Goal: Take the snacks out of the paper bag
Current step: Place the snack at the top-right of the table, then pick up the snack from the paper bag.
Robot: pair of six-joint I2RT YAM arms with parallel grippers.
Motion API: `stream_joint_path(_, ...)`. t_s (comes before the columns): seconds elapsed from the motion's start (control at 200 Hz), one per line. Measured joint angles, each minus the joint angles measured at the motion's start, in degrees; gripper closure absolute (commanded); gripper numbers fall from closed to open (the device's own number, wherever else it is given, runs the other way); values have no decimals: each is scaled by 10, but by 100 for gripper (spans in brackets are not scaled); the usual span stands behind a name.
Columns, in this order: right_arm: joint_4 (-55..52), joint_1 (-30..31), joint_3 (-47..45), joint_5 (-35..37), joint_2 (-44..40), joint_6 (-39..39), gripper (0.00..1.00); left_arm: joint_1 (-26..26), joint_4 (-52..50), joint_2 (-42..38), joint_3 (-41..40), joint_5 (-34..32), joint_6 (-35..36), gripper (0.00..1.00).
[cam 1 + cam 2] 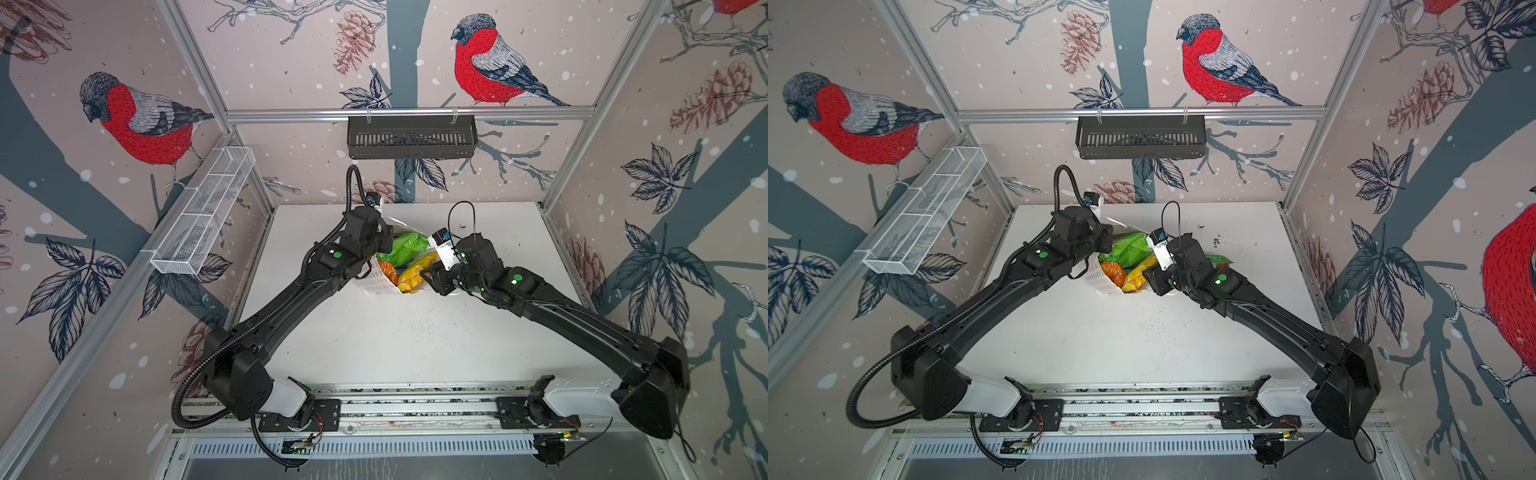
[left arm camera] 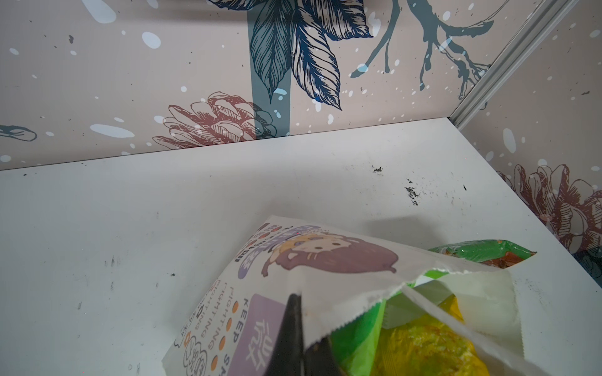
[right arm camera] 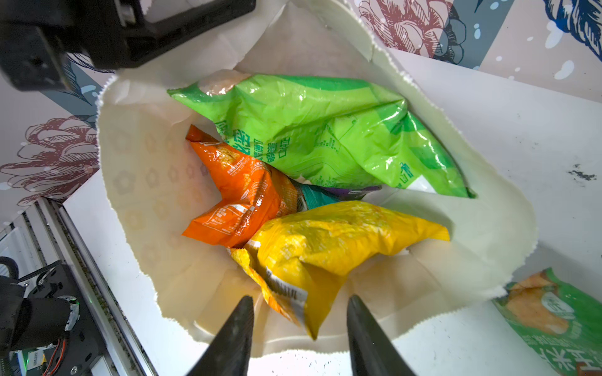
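The paper bag (image 1: 374, 284) lies mid-table in both top views, its mouth wide open. My left gripper (image 2: 304, 325) is shut on the bag's rim beside the printed lilac panel. Inside the bag (image 3: 146, 169) lie a green packet (image 3: 319, 130), an orange one (image 3: 241, 195) and a yellow one (image 3: 335, 241), with teal (image 3: 316, 197) and purple (image 3: 351, 192) slivers beneath. My right gripper (image 3: 300, 302) is open at the bag's mouth. The yellow packet's corner hangs between its fingers, touching neither. Another green snack (image 3: 553, 312) lies on the table outside the bag.
A black slotted basket (image 1: 411, 137) hangs on the back rail and a white wire basket (image 1: 203, 212) on the left wall. Dark crumbs (image 2: 412, 192) speckle the white table (image 1: 415, 340) beyond the bag. Patterned walls enclose three sides.
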Motion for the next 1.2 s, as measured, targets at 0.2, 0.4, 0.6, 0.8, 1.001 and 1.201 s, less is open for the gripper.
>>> stream_joint_path(0.2, -10, 11, 0, 26, 9, 0, 57, 0, 0, 0, 0, 0, 0, 100)
stream_joint_path(0.4, -12, 17, 0, 39, 12, 0, 63, 0, 1, 0, 0, 1, 0, 100)
stream_joint_path(0.6, -3, 17, -7, 41, 5, 0, 63, 0, 1, 0, 0, 3, -1, 100)
stream_joint_path(0.8, 7, 16, -12, 37, 9, 0, 67, 0, 1, 0, 0, 5, -1, 100)
stream_joint_path(1.001, 26, 11, -19, 28, 13, 2, 77, 0, 1, 0, 0, 5, -1, 100)
stream_joint_path(1.201, 44, 9, -21, 12, 24, 4, 96, -1, 1, 0, -1, 5, -1, 100)
